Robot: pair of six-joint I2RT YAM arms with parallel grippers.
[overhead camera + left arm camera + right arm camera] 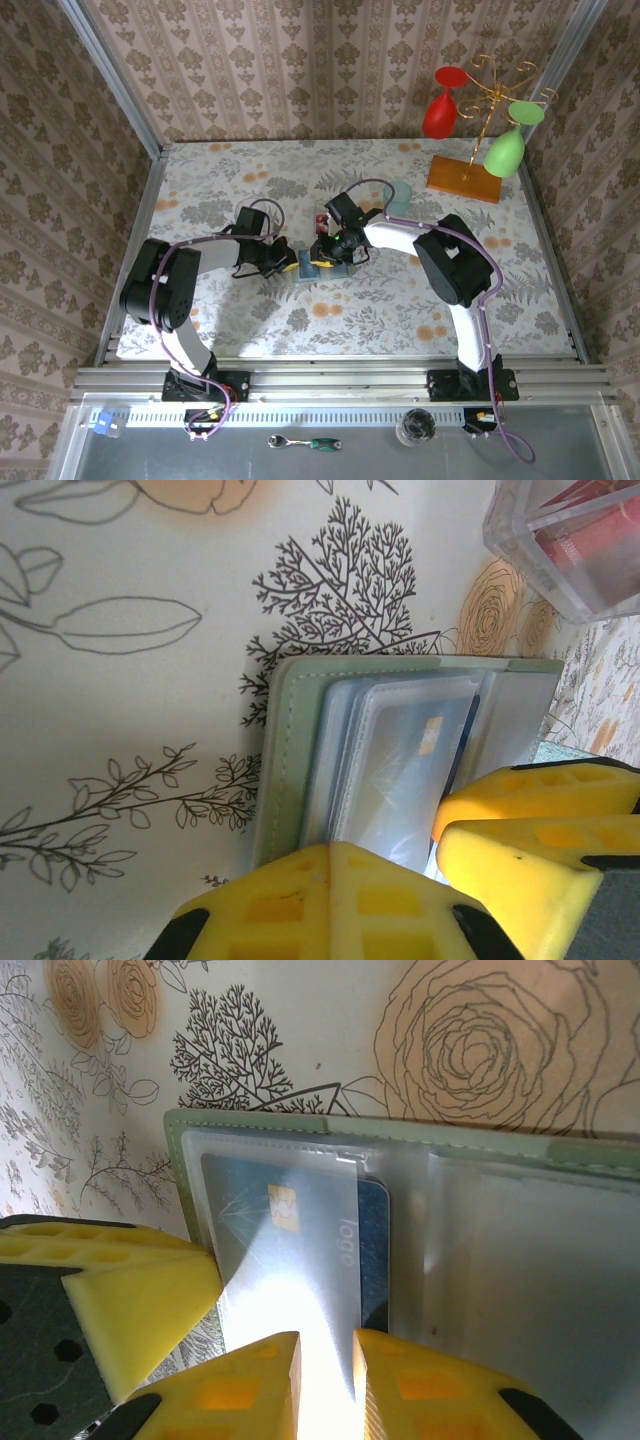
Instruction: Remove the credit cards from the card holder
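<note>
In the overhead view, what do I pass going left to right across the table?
Left gripper → card holder → teal cup → red glass → green glass

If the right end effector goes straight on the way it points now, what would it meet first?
Probably the blue card inside the card holder, which lies right ahead of the right end effector. Depth is unclear: the fingertips may be touching it.
</note>
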